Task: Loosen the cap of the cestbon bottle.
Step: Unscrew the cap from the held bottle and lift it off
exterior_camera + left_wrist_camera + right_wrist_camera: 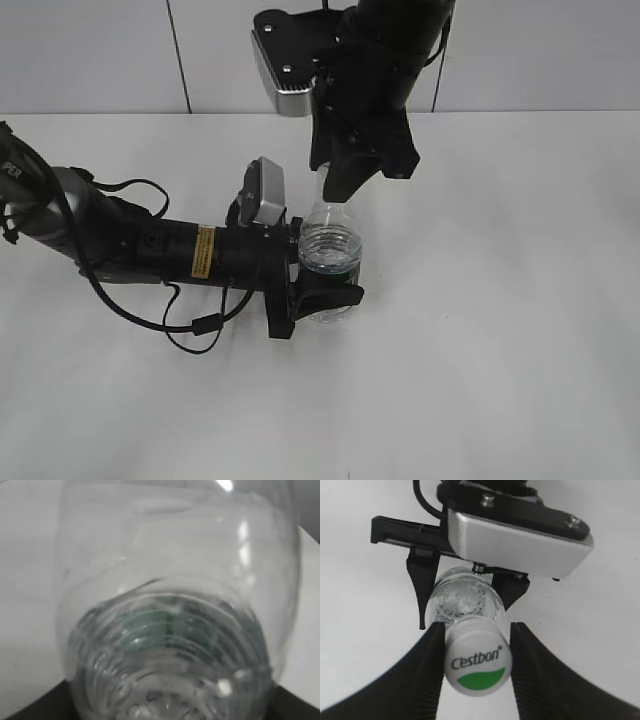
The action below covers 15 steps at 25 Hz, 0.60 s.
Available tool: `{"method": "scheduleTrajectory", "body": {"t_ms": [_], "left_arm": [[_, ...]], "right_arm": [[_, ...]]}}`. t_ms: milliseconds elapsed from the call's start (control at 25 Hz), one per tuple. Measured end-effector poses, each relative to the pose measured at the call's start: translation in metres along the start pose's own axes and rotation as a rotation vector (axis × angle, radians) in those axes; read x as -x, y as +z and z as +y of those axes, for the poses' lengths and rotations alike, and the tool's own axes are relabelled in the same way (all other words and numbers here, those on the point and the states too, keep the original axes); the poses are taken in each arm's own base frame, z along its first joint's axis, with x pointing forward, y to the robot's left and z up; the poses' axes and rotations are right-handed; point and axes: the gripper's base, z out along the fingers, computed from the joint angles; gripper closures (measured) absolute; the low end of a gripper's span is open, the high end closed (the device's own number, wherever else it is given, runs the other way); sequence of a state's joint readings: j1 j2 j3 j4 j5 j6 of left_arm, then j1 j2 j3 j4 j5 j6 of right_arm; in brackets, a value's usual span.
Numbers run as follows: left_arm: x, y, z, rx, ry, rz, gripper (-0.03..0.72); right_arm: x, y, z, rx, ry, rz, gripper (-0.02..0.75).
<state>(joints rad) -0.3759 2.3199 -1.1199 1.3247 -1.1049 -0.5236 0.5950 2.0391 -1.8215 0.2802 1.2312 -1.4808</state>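
The cestbon bottle (328,248) stands upright on the white table, clear with ribbed sides. My left gripper (325,295) reaches in low from the left and is shut on the bottle's lower body. In the left wrist view the bottle (175,630) fills the frame, and only dark finger edges (296,708) show at the bottom corners. My right gripper (336,186) comes down from above and hides the cap in the exterior view. In the right wrist view the white cap (477,662), with green patch and "C'estbon" print, sits between the black fingers (427,670), which press on both its sides.
The left arm lies along the table (500,350), with its black cable (190,335) looped in front of it. The left wrist camera block (520,540) hangs just behind the bottle in the right wrist view. A tiled wall (100,50) closes off the back.
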Motion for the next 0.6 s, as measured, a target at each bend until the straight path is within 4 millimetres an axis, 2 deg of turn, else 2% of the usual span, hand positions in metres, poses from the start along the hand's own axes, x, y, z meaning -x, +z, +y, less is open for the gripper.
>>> {"method": "scheduleTrajectory", "body": {"t_ms": [320, 600], "left_arm": [[-0.0001, 0.0, -0.0003, -0.004, 0.006, 0.001, 0.287], [-0.0001, 0.0, -0.0005, -0.006, 0.008, 0.001, 0.287]], "right_arm": [[0.0, -0.0002, 0.0007, 0.009, -0.188, 0.0, 0.435], [0.0001, -0.0004, 0.0009, 0.011, -0.216, 0.0, 0.435]]}}
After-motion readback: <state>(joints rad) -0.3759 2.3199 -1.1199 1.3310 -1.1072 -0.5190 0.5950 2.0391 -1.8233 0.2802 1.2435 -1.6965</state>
